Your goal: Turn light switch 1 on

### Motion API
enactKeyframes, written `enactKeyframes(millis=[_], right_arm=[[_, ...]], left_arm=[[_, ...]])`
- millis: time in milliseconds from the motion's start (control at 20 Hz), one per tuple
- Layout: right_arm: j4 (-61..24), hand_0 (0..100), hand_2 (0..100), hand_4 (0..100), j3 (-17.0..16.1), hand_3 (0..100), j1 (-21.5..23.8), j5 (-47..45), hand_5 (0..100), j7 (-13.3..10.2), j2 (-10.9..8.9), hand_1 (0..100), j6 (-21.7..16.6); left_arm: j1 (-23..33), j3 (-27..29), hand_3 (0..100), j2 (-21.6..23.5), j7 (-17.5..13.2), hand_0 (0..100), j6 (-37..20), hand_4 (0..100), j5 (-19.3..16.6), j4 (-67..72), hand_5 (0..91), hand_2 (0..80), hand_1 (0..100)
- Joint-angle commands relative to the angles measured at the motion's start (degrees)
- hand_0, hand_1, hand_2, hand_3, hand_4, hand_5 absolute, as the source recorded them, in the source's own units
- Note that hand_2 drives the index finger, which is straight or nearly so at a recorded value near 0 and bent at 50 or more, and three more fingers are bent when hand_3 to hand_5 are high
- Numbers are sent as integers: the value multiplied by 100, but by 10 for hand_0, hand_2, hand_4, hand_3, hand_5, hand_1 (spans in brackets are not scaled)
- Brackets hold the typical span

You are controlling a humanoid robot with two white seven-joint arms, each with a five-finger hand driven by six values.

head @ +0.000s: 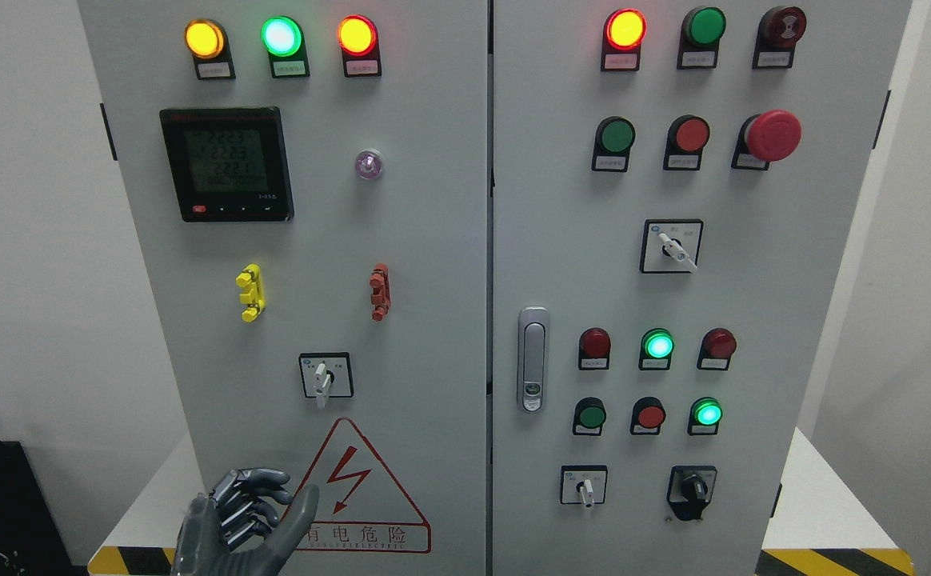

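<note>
Looking at the left door of the grey cabinet (433,320), I am seeing the rotary switch (324,376) sitting low on it, its white handle pointing downward, just above the red warning triangle (357,492). I cannot tell from any label which selector is switch 1. My left hand (245,520) is hovering at the bottom edge, below and left of that switch, apart from it, fingers curled loosely with the thumb sticking up, holding nothing. Higher up, a digital meter (225,164) is glowing, and three lamps (281,36) are shining along the top.
</note>
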Motion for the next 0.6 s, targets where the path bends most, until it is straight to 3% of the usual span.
enactKeyframes(millis=[0,551], right_arm=[[-8,304,0,0,1,0,-1,0,0,0,0,0,2],[0,304,0,0,1,0,-9,0,0,0,0,0,2]], left_arm=[[-384,-242,678,-420,90,38,210,806,-185,-30,787,486,694],[-604,-207,682,-491,266,67,448,810,-431,-21,784,486,700]])
